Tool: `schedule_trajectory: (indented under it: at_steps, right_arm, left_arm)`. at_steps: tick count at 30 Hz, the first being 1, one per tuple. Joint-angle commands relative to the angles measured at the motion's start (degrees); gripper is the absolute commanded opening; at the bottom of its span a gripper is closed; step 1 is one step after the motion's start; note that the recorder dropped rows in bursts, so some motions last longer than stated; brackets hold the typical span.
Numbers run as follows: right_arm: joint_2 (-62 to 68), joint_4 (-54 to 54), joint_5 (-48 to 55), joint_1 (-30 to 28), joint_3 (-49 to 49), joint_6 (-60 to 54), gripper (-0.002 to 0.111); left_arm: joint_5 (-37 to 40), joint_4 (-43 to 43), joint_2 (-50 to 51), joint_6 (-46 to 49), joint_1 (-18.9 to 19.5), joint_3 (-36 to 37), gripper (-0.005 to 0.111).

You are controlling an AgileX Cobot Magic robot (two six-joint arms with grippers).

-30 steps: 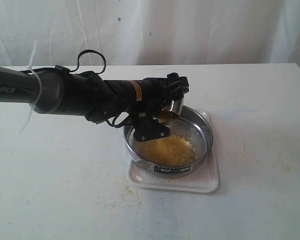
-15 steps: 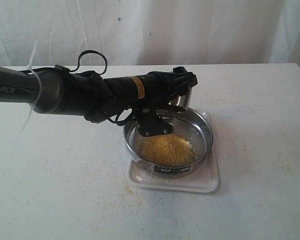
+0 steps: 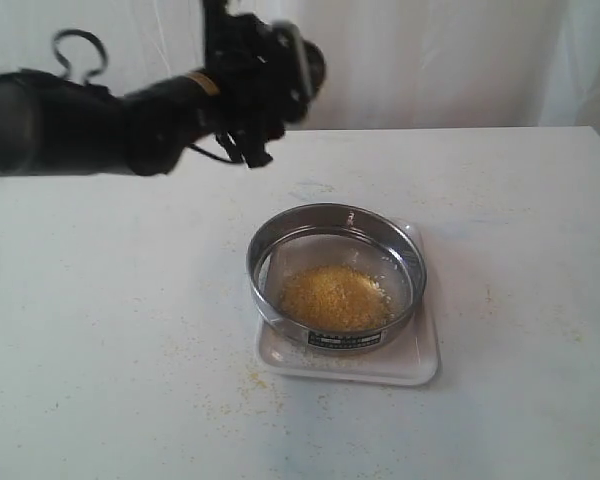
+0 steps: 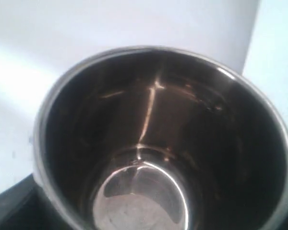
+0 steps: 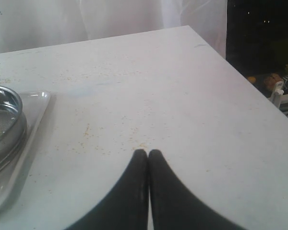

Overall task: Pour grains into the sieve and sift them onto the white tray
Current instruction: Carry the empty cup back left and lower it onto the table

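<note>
L gripper (image 3: 278,72) clamped on steel cup (image 4: 158,143), held high & well clear of sieve (image 3: 255,262). Cup interior is seen bare, so pour is judged done. Grains (image 3: 332,298) are heaped inside sieve. Sieve is seated in white tray (image 3: 420,365) so fines get caught below. R gripper (image 5: 148,155) is closed on nothing, parked above table (image 3: 520,220) well away from tray, prob kept free for the shake

I see the grains (image 3: 332,297) lying in the sieve (image 3: 336,225), which sits on the white tray (image 3: 417,368) on the surface (image 3: 110,340) (the cup (image 3: 310,68) in my left gripper (image 3: 286,80) hangs higher, to its left).
</note>
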Motion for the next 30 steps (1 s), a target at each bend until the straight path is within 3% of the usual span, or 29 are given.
schedule_trajectory:
  at_steps: [1,5,8,10,13,16,18,23,27,30]
  right_arm:
    - [-0.19,-0.43,-0.33,0.14,0.14,-0.04,0.000]
    - [-0.19,-0.43,-0.33,0.14,0.14,-0.04,0.000]
    - [-0.19,-0.43,-0.33,0.14,0.14,-0.04,0.000]
    - [-0.19,-0.43,-0.33,0.14,0.14,-0.04,0.000]
    - [-0.19,-0.43,-0.33,0.14,0.14,-0.04,0.000]
    - [-0.19,-0.43,-0.33,0.14,0.14,-0.04,0.000]
    - [-0.19,-0.43,-0.33,0.14,0.14,-0.04,0.000]
    - [-0.19,-0.43,-0.33,0.14,0.14,-0.04,0.000]
    - [-0.19,-0.43,-0.33,0.14,0.14,-0.04,0.000]
    - [-0.19,-0.43,-0.33,0.14,0.14,-0.04,0.000]
  left_arm:
    - [6.78,-4.77,-7.76,-22.41,7.74,4.72,0.000]
    - [15.18,-2.62,-9.01,-39.22,17.35,11.05,0.000]
    - [14.97,5.25,-7.25,-51.61,21.65,15.52,0.000]
    - [9.68,14.75,-5.83,-61.61,22.69,18.49,0.000]
    - [-5.39,36.40,-2.79,-75.12,23.12,21.78,0.000]
    - [-20.14,48.37,2.67,-79.81,23.22,22.18,0.000]
    - [-25.44,48.75,6.77,-82.27,23.22,22.18,0.000]
    - [-27.95,45.92,14.52,-83.12,23.22,22.18,0.000]
    - [-34.27,45.92,17.74,-83.01,23.22,22.18,0.000]
    - [-31.99,45.79,17.94,-82.64,23.22,22.18,0.000]
